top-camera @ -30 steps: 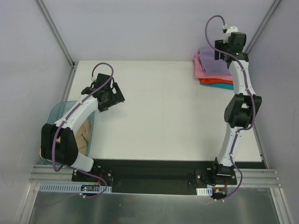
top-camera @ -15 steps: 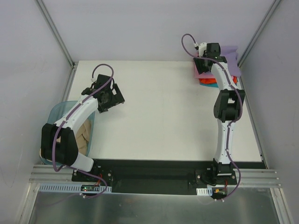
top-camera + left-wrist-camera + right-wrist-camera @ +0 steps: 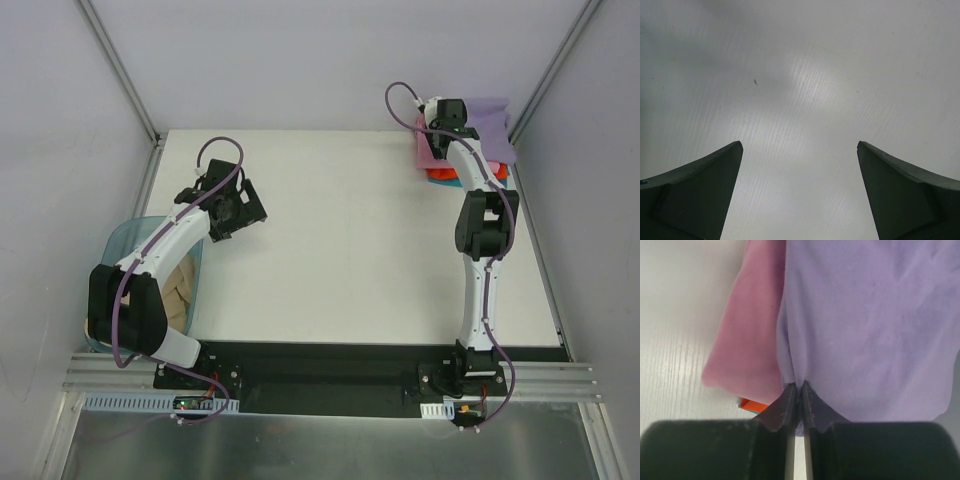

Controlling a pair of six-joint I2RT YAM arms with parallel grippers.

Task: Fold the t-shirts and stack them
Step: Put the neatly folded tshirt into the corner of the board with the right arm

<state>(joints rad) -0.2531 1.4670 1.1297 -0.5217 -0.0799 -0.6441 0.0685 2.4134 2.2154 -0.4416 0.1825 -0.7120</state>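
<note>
Right pincer (image 3: 799, 386) tight on lavender t-shirt (image 3: 865, 325)

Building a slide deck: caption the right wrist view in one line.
Right fingers pinch the lavender t-shirt, draped over the pink t-shirt, orange-red t-shirt peeking beneath.

- lavender t-shirt (image 3: 865, 330), smooth with faint creases, uppermost at the far right corner, near edge pinched in the right gripper (image 3: 797, 390)
- pink t-shirt (image 3: 752, 340), directly beneath, showing along the left side
- orange-red t-shirt (image 3: 440, 172) and teal t-shirt (image 3: 452, 181), lower still, only edges showing
- tan t-shirt (image 3: 180, 290), crumpled in the bin (image 3: 120, 235), near left
</note>
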